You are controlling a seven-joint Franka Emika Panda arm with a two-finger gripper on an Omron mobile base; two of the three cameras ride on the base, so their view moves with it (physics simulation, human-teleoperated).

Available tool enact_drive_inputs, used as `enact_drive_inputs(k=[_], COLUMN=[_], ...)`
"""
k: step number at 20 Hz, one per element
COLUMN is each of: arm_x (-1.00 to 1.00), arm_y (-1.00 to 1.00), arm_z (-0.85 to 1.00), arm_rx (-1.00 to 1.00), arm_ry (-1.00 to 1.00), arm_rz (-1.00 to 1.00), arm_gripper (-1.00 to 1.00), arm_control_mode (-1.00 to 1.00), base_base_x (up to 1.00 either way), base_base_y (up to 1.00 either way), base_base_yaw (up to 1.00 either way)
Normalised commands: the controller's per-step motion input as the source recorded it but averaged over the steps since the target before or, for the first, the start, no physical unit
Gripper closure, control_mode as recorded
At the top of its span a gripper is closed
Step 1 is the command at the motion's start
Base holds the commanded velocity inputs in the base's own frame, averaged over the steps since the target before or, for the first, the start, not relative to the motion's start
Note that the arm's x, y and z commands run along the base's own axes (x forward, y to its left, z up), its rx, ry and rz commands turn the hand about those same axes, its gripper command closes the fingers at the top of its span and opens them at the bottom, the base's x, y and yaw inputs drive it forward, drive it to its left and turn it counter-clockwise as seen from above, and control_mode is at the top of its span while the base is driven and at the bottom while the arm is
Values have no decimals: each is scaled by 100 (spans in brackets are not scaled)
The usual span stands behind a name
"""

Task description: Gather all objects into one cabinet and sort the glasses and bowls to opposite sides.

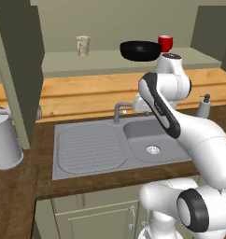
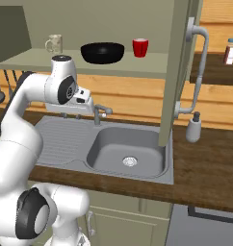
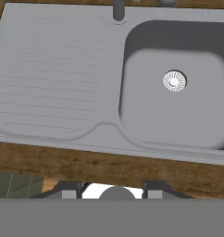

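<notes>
The cabinet stands open above the counter, and on its pale shelf (image 1: 101,61) (image 2: 154,61) stand a speckled glass (image 1: 82,45) (image 2: 54,44) on the left, a wide black bowl (image 1: 140,51) (image 2: 102,52) in the middle and a red mug (image 1: 165,43) (image 2: 140,47) on the right. My gripper (image 2: 70,114) (image 1: 141,104) hangs below the shelf, over the sink, and points straight down. In the hand view its fingertips (image 3: 70,190) stand apart with nothing between them, so the gripper (image 3: 111,190) is open.
Below the hand lies a grey sink (image 3: 174,88) (image 1: 152,140) (image 2: 125,151) with a ribbed drainboard (image 3: 49,78) and a faucet (image 1: 118,111) (image 2: 100,113). Open cabinet doors hang at the left (image 1: 21,70) and right (image 2: 178,72). A soap dispenser (image 1: 203,106) (image 2: 193,129) and a grey canister (image 1: 3,142) stand on the counter.
</notes>
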Motion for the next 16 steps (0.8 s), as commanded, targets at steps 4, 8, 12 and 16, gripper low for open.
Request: enact_drive_inputs(k=[4,8,12,16], arm_x=[0,0,0,0], arm_y=[0,0,0,0], arm_z=[0,0,0,0], arm_rx=[0,0,0,0], arm_ry=[0,0,0,0], arm_rz=[0,0,0,0], arm_gripper=[-100,-100,-100,-100], arm_control_mode=[100,100,100,100], base_base_x=[0,0,-27,-74], base_base_y=[0,0,0,0], base_base_yaw=[0,0,0,-2])
